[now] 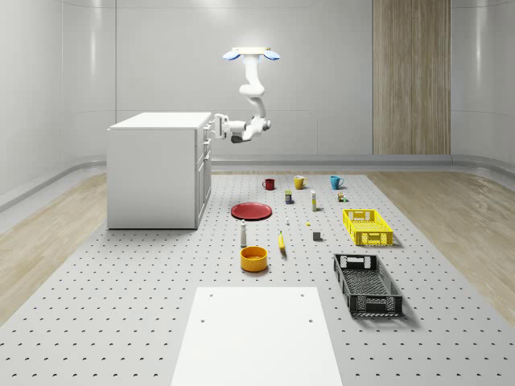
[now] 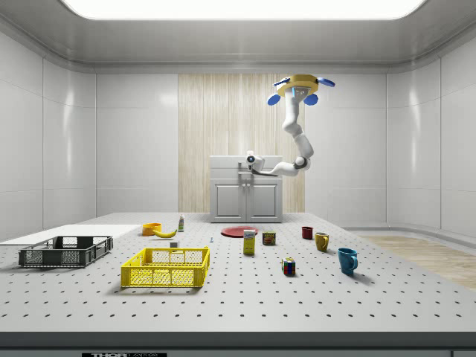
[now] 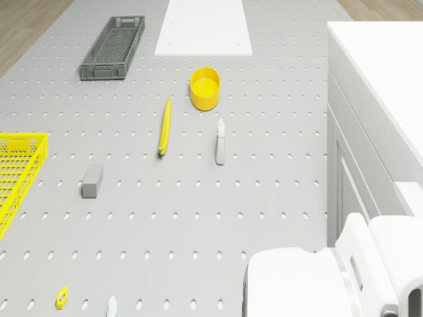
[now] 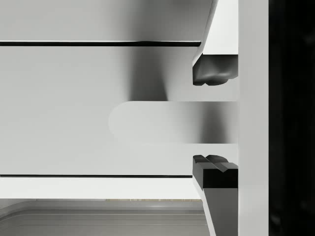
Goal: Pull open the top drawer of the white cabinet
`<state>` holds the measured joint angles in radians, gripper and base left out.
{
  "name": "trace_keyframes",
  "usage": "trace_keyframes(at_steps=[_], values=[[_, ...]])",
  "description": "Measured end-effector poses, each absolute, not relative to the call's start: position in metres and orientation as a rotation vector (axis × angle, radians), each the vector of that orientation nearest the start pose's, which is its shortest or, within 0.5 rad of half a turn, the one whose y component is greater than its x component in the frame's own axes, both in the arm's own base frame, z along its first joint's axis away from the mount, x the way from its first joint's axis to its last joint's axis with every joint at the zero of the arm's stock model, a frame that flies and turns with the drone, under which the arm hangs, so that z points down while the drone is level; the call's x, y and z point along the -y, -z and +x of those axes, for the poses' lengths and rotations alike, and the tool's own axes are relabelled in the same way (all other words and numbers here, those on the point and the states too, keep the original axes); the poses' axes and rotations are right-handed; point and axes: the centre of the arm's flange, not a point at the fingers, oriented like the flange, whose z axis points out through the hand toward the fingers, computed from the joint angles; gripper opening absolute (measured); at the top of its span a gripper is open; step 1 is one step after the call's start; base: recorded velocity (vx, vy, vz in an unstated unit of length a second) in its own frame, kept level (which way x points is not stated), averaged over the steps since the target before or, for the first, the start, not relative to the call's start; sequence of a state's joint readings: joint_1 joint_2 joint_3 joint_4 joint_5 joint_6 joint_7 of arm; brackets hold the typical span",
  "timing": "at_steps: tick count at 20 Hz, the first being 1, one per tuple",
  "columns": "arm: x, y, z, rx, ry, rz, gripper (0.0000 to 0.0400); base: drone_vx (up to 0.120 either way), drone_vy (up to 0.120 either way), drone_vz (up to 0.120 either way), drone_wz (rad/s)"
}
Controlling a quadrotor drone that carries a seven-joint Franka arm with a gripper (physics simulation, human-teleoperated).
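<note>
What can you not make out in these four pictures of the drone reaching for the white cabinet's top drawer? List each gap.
- Wrist view: the end effector brackets the pale rounded drawer handle; contact between the dark pads and it is unclear.
- Whole-scene view: the white cabinet front is seen edge-on, so how far the drawer stands out is unclear.
- Side view: the small multicoloured cube is too small to identify.

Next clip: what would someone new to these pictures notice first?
First, the drone hovering in mid-air beside the white cabinet, its arm bent down so the gripper sits at the top drawer front. In the wrist view the open fingers straddle the drawer handle, one above and one below. Next comes the floor's bright scatter: a red plate, a yellow crate and a dark crate.
</note>
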<state>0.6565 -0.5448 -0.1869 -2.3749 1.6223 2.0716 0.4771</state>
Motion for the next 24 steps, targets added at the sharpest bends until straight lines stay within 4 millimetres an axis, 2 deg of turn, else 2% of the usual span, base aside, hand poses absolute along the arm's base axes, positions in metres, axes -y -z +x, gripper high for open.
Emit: trace_keyframes(at_steps=[4, 9, 10, 11, 12, 13, 15, 18, 23, 24], values=[[-0.226, -0.598, 0.362, -0.611, -0.613, -1.482, 0.0132, 0.0, 0.0, 0.0, 0.0], [-0.226, -0.597, 0.362, -0.602, -0.605, -1.483, 0.0114, 0.0, 0.0, 0.0, 0.0], [-0.226, -0.599, 0.362, -0.622, -0.622, -1.485, 0.0132, 0.0, 0.0, 0.0, 0.0], [-0.225, -0.594, 0.363, -0.596, -0.595, -1.49, 0.0141, 0.0, 0.0, 0.0, 0.0], [-0.224, -0.59, 0.364, -0.584, -0.581, -1.502, 0.0187, 0.0, 0.0, 0.0, 0.0], [-0.222, -0.589, 0.364, -0.587, -0.583, -1.506, 0.0202, 0.0, 0.0, 0.0, 0.0], [-0.219, -0.594, 0.363, -0.603, -0.6, -1.499, 0.0164, 0.0, 0.0, 0.0, 0.0], [-0.216, -0.596, 0.363, -0.606, -0.605, -1.492, 0.0133, 0.0, 0.0, 0.0, 0.0], [-0.206, -0.597, 0.362, -0.609, -0.609, -1.486, 0.0114, 0.0, 0.0, 0.0, 0.0], [-0.204, -0.599, 0.362, -0.625, -0.624, -1.486, 0.0127, 0.0, 0.0, 0.0, 0.0]])
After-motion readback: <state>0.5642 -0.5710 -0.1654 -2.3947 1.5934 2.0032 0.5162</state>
